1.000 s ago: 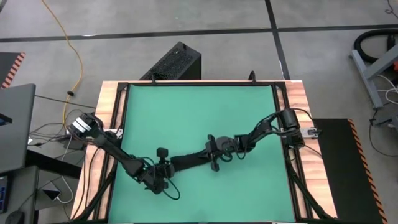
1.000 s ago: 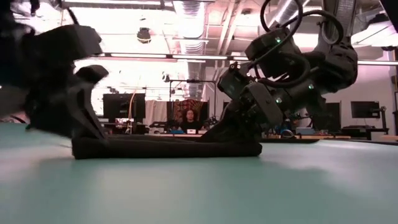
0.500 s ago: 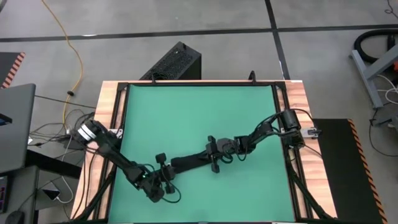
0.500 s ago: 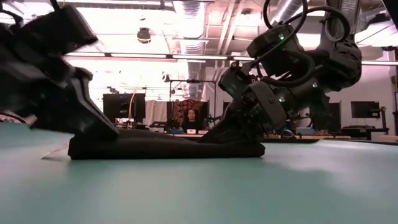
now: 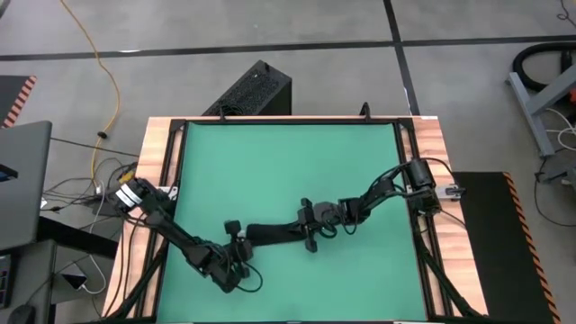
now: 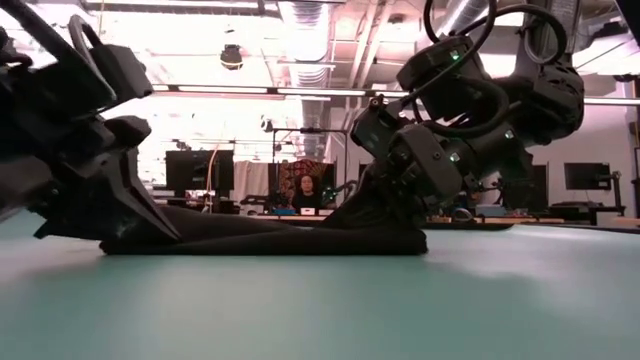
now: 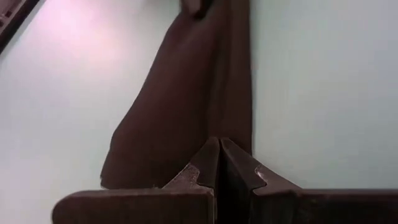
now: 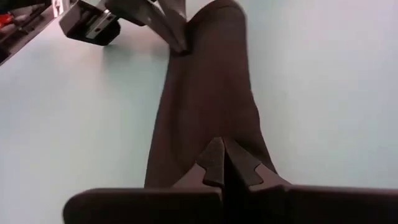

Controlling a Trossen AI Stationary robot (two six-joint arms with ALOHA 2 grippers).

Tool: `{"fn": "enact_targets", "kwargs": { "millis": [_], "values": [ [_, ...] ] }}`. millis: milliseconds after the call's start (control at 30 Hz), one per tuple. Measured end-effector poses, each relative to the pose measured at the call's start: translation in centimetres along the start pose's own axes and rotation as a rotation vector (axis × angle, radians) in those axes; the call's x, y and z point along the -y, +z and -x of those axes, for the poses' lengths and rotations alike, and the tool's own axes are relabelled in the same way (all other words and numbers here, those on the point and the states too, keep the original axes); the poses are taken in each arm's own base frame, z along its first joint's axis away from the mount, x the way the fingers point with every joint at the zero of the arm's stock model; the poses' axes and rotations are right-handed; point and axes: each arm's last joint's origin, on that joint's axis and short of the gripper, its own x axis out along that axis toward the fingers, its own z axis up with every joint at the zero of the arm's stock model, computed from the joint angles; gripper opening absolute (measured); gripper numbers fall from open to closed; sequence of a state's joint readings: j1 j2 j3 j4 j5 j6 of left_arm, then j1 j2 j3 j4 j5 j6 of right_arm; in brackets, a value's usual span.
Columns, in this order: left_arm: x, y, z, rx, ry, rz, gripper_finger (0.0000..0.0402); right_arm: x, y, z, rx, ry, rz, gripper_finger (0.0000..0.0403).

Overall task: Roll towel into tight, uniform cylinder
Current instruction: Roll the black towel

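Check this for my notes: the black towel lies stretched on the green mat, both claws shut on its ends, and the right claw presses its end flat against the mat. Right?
Right. The right claw presses its end of the towel flat against the green mat; the right wrist view shows the cloth lying flat there. The rest holds: the left claw grips the other end.

You have a wood-edged table covered by a green mat; on the mat lies the black towel, stretched out long and narrow.
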State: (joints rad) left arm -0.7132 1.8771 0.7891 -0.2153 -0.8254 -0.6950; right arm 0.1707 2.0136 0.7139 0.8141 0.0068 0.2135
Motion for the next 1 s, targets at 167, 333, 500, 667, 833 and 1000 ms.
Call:
{"fn": "enact_targets", "kwargs": {
  "millis": [167, 333, 500, 667, 833, 1000],
  "values": [
    [-1.3, 0.2, -0.7, -0.056, 0.053, -0.052, 0.0000, 0.1, 0.0, 0.0, 0.008, -0.046, -0.029, 0.0017],
    [-3.5, 1.6, -1.4, -0.072, 0.097, -0.100, 0.0000, 0.3, 0.0, 0.0, 0.020, -0.095, -0.034, 0.0017],
    [-4.9, 3.8, -0.1, -0.024, 0.061, -0.080, 0.0000, 0.3, 0.1, 0.0, 0.034, -0.109, -0.036, 0.0017],
    [-7.0, 8.5, 4.7, 0.244, 0.083, 0.035, 0.0000, 0.3, 0.1, 0.0, 0.031, -0.112, -0.034, 0.0017],
    [-9.2, 7.7, 3.0, 0.336, -0.070, 0.107, 0.0000, 0.3, 0.1, 0.0, 0.033, -0.112, -0.026, 0.0017],
    [-11.3, 4.0, -0.7, 0.331, -0.143, 0.233, 0.0000, 0.3, 0.1, 0.0, 0.031, -0.110, -0.025, 0.0017]
  ]
}}
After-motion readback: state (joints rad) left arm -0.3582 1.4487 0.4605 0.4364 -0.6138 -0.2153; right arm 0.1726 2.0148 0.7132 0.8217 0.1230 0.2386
